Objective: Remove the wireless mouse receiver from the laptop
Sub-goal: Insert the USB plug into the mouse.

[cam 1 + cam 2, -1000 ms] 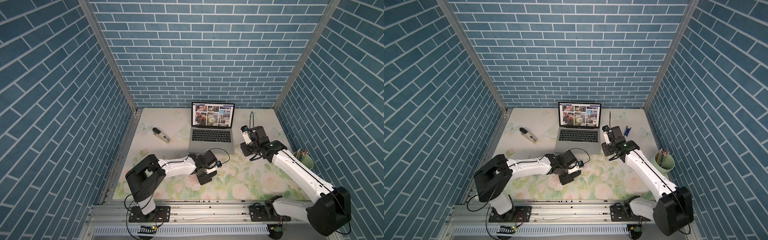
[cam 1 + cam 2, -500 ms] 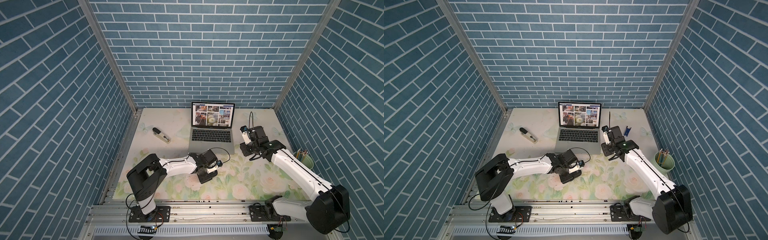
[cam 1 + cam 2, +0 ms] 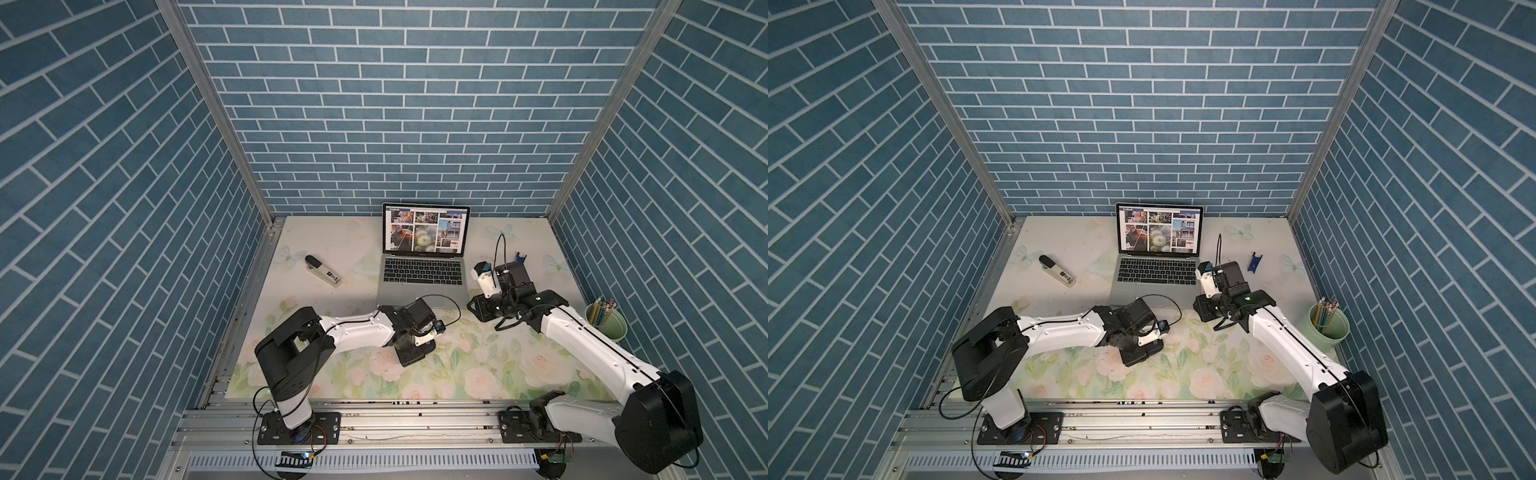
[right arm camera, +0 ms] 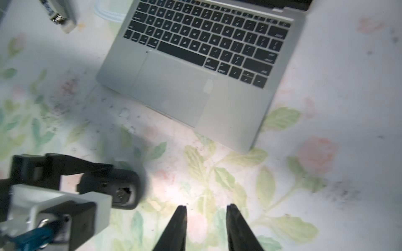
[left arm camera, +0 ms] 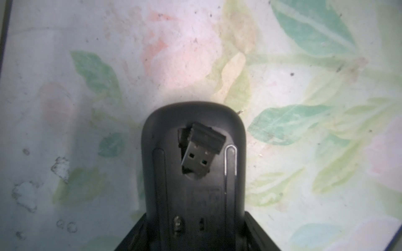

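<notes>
**A:** Where is the laptop in all this?
**B:** The laptop [image 3: 422,276] sits open at the back of the table [image 3: 478,374]. No stub shows on the side edge that the right wrist view covers.
**A:** And the mouse?
**B:** The mouse [image 5: 195,202] is clamped in the left gripper [image 5: 193,230], in front of the laptop, its underside turned to that wrist camera.
**A:** The right gripper?
**B:** The right gripper [image 4: 206,207] has its jaws apart on nothing, near the laptop's front corner — the mouse lies off to one side of it.
**A:** So where's the receiver?
**B:** The receiver [image 5: 201,152] lies crooked in the mouse's underside pocket — cap toward the mouse's free end, metal plug pointing back at the left gripper. I judge the free right arm must reach sideways for it.
</notes>
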Available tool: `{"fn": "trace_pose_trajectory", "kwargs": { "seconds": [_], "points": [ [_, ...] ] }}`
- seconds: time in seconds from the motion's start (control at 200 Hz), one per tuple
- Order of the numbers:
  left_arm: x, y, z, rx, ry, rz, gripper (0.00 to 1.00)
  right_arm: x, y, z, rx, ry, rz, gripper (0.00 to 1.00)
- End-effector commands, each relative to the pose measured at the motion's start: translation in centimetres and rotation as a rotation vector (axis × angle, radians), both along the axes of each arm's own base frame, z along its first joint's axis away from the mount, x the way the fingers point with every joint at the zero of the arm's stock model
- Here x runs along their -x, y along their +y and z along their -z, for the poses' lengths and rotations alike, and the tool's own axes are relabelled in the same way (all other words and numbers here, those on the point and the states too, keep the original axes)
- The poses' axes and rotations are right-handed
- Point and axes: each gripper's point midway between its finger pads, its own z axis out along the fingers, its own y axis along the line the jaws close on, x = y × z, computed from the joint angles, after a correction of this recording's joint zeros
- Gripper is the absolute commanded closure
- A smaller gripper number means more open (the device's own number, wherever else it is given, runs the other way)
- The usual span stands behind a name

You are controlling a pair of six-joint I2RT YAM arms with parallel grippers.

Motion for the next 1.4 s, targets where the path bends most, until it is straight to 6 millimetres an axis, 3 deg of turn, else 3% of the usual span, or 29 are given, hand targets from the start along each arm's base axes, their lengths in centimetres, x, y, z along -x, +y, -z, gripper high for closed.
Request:
{"fn": "trace_pose_trajectory", "kwargs": {
  "seconds": [0.0,0.1,0.195,0.405,0.67,0.925,1.395],
  "points": [
    [0.3,1.7,1.9,-0.084,0.026,-0.006,0.43,2.6,3.2,0.3,-0.294,0.165,0.013,0.75],
    [0.2,1.7,1.9,-0.082,0.026,-0.007,0.43,3.9,3.5,2.2,-0.389,0.233,0.055,0.86],
    [0.2,1.6,1.9,-0.081,0.025,-0.006,0.43,4.9,3.7,3.7,-0.442,0.298,0.079,0.88],
    [0.2,1.6,1.9,-0.083,0.026,-0.012,0.42,4.9,4.8,3.7,-0.516,0.349,0.068,0.92],
    [0.1,1.6,2.0,-0.088,0.026,-0.011,0.42,4.9,5.7,4.5,-0.525,0.418,0.070,0.91],
    [0.1,1.6,1.9,-0.088,0.023,-0.015,0.42,5.5,7.9,5.1,-0.480,0.444,0.013,0.87],
    [-0.1,1.7,1.8,-0.092,0.020,-0.020,0.42,6.4,9.3,7.2,-0.407,0.477,-0.023,0.83]
  ]
}}
